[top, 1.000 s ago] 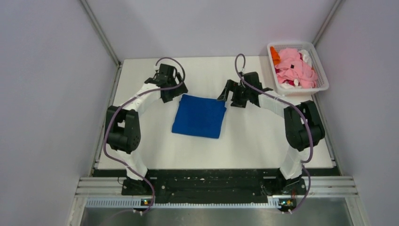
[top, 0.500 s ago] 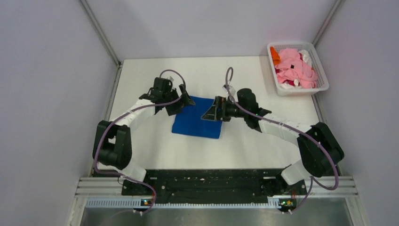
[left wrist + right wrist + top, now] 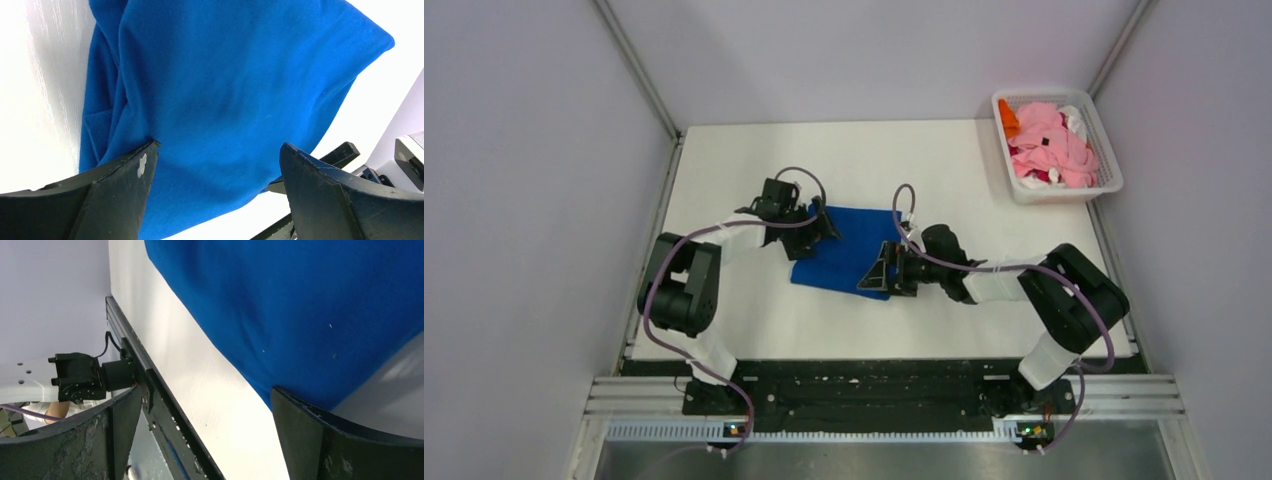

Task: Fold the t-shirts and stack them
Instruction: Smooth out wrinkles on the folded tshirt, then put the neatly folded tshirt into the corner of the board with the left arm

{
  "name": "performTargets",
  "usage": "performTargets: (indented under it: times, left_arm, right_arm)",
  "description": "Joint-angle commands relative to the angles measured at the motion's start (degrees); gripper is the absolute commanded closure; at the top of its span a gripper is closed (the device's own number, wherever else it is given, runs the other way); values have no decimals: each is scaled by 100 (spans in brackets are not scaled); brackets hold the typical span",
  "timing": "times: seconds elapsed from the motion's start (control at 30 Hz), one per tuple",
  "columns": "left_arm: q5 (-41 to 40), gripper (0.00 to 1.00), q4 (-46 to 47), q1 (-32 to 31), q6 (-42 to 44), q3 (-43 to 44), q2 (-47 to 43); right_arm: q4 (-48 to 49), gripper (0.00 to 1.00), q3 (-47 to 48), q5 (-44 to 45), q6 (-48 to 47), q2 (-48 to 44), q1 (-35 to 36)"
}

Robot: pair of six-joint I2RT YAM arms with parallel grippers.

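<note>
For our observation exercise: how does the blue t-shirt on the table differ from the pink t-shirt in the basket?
The blue t-shirt lies folded flat; the pink t-shirt is crumpled in a heap. The blue t-shirt rests on the table, between the open left gripper and right gripper; the pink t-shirt sits in the white basket at the far right corner, away from both. Both are cloth.

Shirt [image 3: 849, 258] between left tool [image 3: 816, 235] and right tool [image 3: 879, 270], perhaps touching; basket [image 3: 1069, 193] behind-right.

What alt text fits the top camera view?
A folded blue t-shirt lies on the table, the open left gripper at its left edge, the open right gripper at its near right corner. A white basket of pink and orange shirts sits far right.
</note>
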Motion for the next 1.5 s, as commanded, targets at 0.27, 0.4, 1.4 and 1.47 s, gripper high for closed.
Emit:
performTargets:
  times: [0.27,0.4,1.4,1.47]
  left_arm:
    - [-834,3,-523,12,309,-30,-1184]
    - [-1298,2,-697,10,557,-112,-1565]
    - [-4344,100,-2660,29,734,2513,1122]
    - [-5064,100,-2809,90,872,2897,1246]
  right_arm:
    - [-1430,1,-188,896,-837,-1656,-186]
    - [-2162,1,-84,1773,-1127,-2456,-193]
    - [-3415,1,-105,3418,-1951,-3747,-333]
    - [-3418,1,-128,3553,-1955,-3731,-349]
